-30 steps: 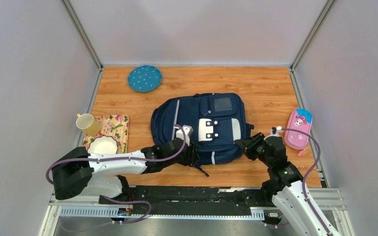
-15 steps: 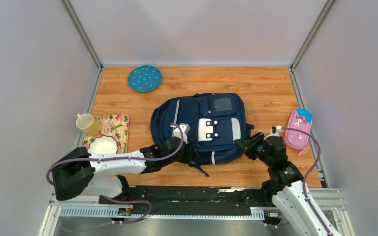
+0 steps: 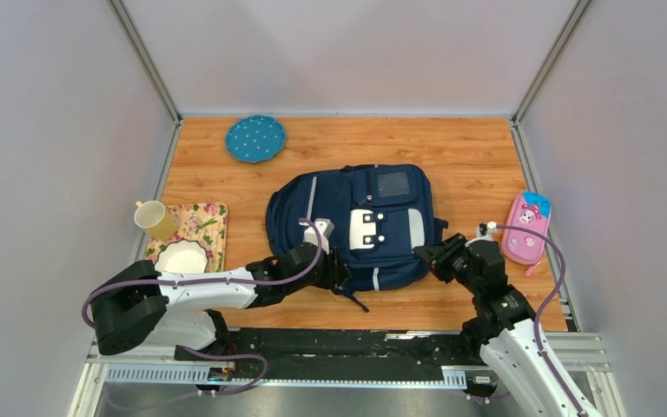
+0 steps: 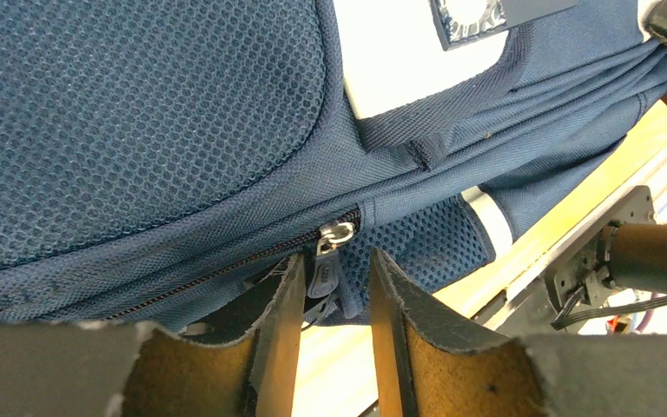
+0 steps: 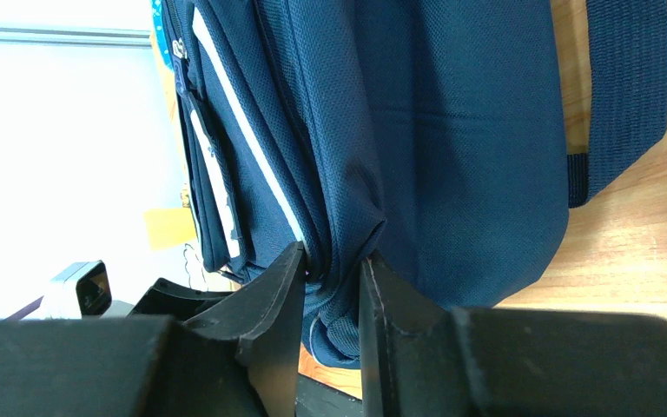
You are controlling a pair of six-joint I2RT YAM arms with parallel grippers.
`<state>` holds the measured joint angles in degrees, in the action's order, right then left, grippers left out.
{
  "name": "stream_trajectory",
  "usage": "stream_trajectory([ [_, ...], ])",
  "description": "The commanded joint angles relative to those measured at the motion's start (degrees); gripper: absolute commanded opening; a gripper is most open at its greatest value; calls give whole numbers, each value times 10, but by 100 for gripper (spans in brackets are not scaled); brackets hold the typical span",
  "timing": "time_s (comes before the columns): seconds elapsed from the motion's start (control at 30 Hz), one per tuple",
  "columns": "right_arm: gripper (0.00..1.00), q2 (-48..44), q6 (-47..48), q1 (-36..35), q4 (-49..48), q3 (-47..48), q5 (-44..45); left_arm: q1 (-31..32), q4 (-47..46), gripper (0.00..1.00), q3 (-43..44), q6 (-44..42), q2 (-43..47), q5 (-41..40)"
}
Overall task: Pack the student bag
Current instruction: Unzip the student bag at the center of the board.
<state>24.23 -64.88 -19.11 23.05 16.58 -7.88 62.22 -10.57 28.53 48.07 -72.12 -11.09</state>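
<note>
My left gripper (image 4: pixel 335 254) is keeping still, jaws standing narrowly apart around the zipper pull (image 4: pixel 326 265) without clamping it, while my right gripper (image 5: pixel 331 254) is pinching a fold of the student bag (image 3: pixel 356 221), which is lying mid-frame zipped shut, with the pink pencil case (image 3: pixel 526 228) waiting unpacked at the right.

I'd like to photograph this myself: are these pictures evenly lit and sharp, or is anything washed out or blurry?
Top view: even, soft light on the table, all sharp. Left wrist view: the backpack looks crisp, the near end of the left pincer blurred. Right wrist view: the background beside the backpack is washed out white.
</note>
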Motion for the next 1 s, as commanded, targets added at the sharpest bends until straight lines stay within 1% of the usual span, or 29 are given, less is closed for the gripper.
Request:
stream_trajectory([
  [0.0,28,-1,11,-8,-30,28,-40,-3,-45,41,-6,-5,14,5],
  [0.07,28,-1,10,-8,-31,27,-41,-5,-61,41,-14,-2,14,10],
  [0.1,28,0,11,-9,-33,27,-41,-9,-73,37,-21,5,13,13],
  [0.13,28,0,10,-8,-32,27,-42,-11,-81,29,-25,8,12,17],
  [0.2,29,0,11,-9,-33,27,-42,-17,-118,25,-44,17,12,31],
  [0.27,29,0,12,-9,-33,26,-43,-22,-151,17,-57,26,13,39],
  [0.3,29,1,12,-9,-33,26,-43,-24,-157,14,-66,32,13,42],
  [0.33,29,2,12,-8,-33,25,-45,-24,-161,8,-69,33,15,43],
  [0.43,29,1,12,-8,-33,25,-44,-24,-173,0,-80,34,25,43],
  [0.53,29,1,13,-9,-31,25,-43,-22,-147,0,-72,10,44,44],
  [0.57,29,1,15,-9,-28,27,-41,-19,-96,0,-48,-9,52,39],
  [0.63,30,1,27,-9,-17,34,-31,-15,-40,0,-21,-33,57,16],
  [0.67,30,1,29,-9,-11,35,-28,-11,4,0,4,-57,58,9],
  [0.77,31,3,29,-9,-16,37,-28,-10,61,0,30,-87,56,-10],
  [0.97,31,9,27,-8,-18,38,-32,-10,127,0,69,-126,20,-10],
])
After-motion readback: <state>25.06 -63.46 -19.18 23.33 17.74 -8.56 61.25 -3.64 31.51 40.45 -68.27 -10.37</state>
